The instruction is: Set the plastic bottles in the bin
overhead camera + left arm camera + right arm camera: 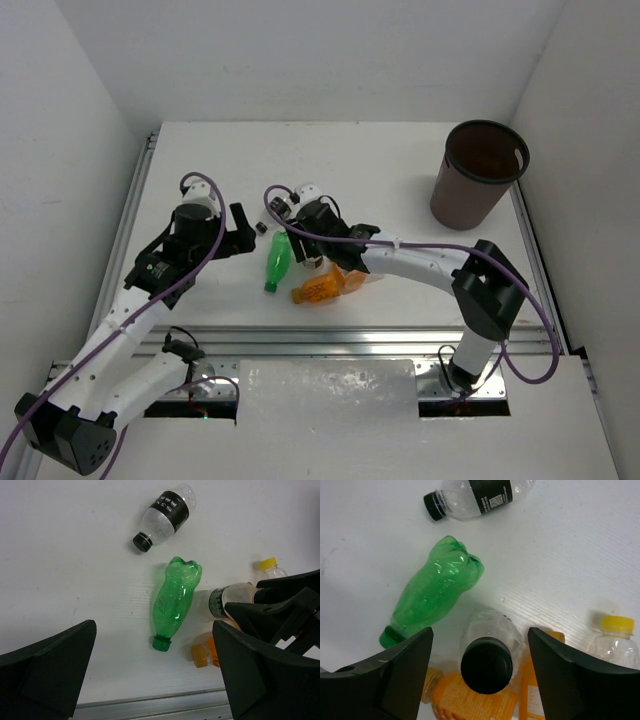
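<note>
My right gripper (pixel 481 672) is open, its fingers on either side of an upright clear bottle with a black cap (pixel 486 664), not closed on it. A slim green bottle (pixel 432 597) lies just left of it, also in the top view (pixel 277 260). Orange bottles (pixel 470 702) lie under and beside the gripper (pixel 306 250). A clear bottle with a black label (pixel 475 497) lies farther off, and a yellow-capped clear bottle (pixel 615 640) lies to the right. My left gripper (pixel 155 680) is open and empty, short of the green bottle (pixel 176 600). The brown bin (pixel 478 175) stands at the far right.
The table's metal front rail (pixel 150 707) runs just below the left gripper. White walls close in the table on the left, back and right. The right arm (pixel 430 262) stretches across the table between the bottles and the bin.
</note>
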`<state>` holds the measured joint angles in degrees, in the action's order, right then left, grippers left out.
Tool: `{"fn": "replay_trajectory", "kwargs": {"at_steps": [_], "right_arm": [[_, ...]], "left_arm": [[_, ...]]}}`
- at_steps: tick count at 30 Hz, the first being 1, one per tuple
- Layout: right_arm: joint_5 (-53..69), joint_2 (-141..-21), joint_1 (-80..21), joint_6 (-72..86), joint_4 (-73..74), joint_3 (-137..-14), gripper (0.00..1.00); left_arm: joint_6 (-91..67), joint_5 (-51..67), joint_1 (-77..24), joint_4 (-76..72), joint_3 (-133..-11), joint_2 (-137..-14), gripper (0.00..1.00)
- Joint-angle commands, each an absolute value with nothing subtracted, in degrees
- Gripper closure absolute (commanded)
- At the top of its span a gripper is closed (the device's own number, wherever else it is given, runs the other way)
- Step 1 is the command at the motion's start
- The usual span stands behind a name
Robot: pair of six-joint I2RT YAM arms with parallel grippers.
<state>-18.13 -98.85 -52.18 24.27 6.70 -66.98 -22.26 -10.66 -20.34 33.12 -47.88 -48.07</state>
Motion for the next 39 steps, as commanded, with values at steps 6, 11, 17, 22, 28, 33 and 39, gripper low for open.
{"fn": "replay_trajectory", "kwargs": {"at_steps": [6,11,17,22,28,33,39], "right_arm": [[-21.6,-97.7,-52.4,26.1,9.6,-69.2,0.38],[-20.1,-99.0,-52.4,24.3,10.9,-70.2,0.51],[-17.8,-97.2,-52.4,23.6,10.9,-71.2,0.73],[-18.6,-94.0,-52.4,21.4,11.0,-73.6,0.75],[-25.0,-86.7,-50.1,13.3,14.8,-80.3,0.74],[-27.7,-80.3,-36.9,10.8,19.9,-87.3,0.73],[-28.2,-83.6,-18.5,7.9,27.4,-100.3,0.73]], "left_arm": [[-21.2,-9.6,-20.7,30.4,-48.1,-47.3,0.0],[-21.3,-9.7,-20.7,30.4,-48.0,-47.2,0.0],[-21.3,-9.8,-20.7,30.5,-48.0,-47.6,0.0],[-21.4,-10.5,-20.7,30.6,-48.1,-47.2,0.0],[-21.5,-10.9,-20.7,30.7,-48.0,-47.1,0.0],[-21.6,-10.7,-20.7,30.6,-47.9,-47.1,0.0],[-21.5,-10.4,-20.7,30.7,-48.0,-47.7,0.0]]}}
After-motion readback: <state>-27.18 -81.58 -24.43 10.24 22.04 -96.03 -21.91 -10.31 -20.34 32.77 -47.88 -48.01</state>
